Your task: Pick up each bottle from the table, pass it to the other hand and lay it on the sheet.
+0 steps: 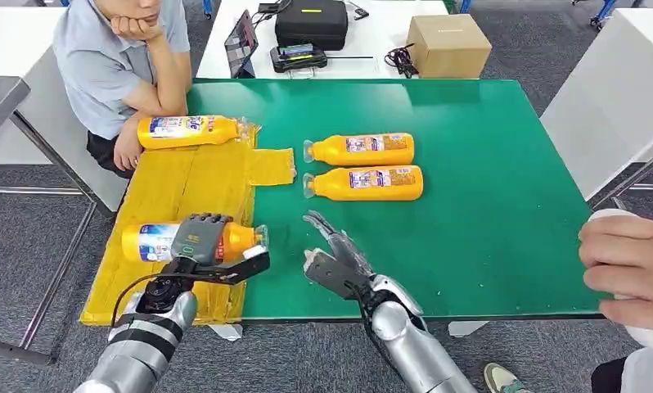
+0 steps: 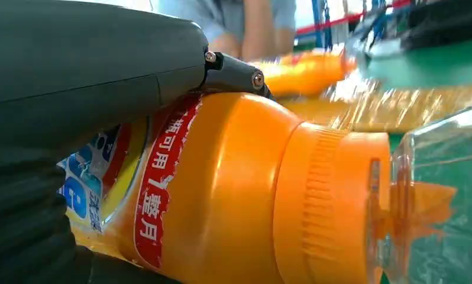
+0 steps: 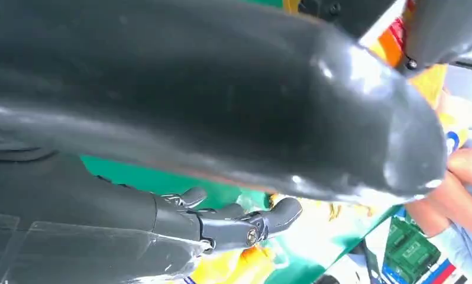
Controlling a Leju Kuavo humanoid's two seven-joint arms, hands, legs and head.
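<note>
On the yellow sheet [image 1: 192,176] at the table's near left, my left hand [image 1: 200,243] grips an orange bottle [image 1: 147,242] lying on its side, fingers over its body and thumb along its near side. The left wrist view shows that bottle [image 2: 233,195] close up, clear cap pointing away, fingers [image 2: 91,71] across its label. A second bottle [image 1: 188,130] lies at the sheet's far end. Two more bottles [image 1: 360,149] [image 1: 366,182] lie side by side on the green table [image 1: 487,205]. My right hand [image 1: 335,255] hovers over the table's near middle, fingers [image 3: 239,228] spread, holding nothing.
A seated person [image 1: 114,61] leans on the table's far left corner, forearm beside the far bottle. Another person's hand [image 1: 630,270] reaches in at the right edge. A cardboard box [image 1: 448,45], black case [image 1: 311,23] and tablet [image 1: 241,42] stand on the white table behind.
</note>
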